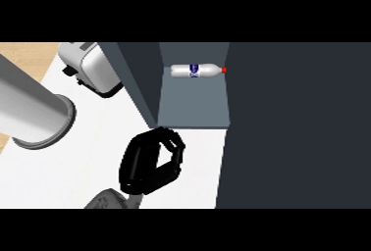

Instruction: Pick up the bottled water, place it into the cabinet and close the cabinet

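We see bottled water [196,71] lying on side inside cabinet [192,105], red cap toward right, apart from hand. We see one hand [150,164] on white counter [80,166] just before cabinet opening, fingers curled, holding nothing; which hand, we cannot tell. Toaster [91,66] at upper left; dark cabinet door [297,127] at right

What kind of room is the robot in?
Probably a kitchen. A toaster sits on the white counter, a bottled water lies inside a dark cabinet, and a big metal cylinder stands nearby.
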{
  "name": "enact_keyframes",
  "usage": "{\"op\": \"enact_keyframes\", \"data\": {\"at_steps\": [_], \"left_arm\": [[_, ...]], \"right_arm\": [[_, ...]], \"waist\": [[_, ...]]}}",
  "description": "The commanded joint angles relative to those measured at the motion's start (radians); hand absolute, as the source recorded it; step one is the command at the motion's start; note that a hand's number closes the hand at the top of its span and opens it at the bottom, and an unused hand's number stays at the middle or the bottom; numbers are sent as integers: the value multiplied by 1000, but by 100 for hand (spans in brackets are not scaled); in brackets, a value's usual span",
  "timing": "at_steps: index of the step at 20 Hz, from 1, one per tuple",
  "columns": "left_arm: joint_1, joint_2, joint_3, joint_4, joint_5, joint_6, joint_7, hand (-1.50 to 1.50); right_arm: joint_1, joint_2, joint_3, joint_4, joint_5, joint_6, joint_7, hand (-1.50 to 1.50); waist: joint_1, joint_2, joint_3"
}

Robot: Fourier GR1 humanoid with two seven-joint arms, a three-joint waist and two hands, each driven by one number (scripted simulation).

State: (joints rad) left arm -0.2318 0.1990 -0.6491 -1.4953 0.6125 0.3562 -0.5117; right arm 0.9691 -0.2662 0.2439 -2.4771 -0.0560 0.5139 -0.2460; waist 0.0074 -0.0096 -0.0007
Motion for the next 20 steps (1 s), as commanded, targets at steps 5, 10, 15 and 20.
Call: {"op": "enact_keyframes", "data": {"at_steps": [5,10,15,20], "left_arm": [[210,144,58,-207,31,-14,-15,-150],[348,256,151,-311,109,-93,-41,-150],[409,293,210,-354,183,-143,-25,-150],[481,338,245,-376,202,-197,-55,-150]], "right_arm": [[26,-88,89,-187,152,88,-15,150],[57,-129,183,-218,186,103,16,150],[-13,-168,336,-238,221,134,83,150],[-101,-193,395,-220,261,126,141,150]], "waist": [[-8,-4,-1],[0,-7,-4],[15,-7,-8],[29,-11,-13]]}}
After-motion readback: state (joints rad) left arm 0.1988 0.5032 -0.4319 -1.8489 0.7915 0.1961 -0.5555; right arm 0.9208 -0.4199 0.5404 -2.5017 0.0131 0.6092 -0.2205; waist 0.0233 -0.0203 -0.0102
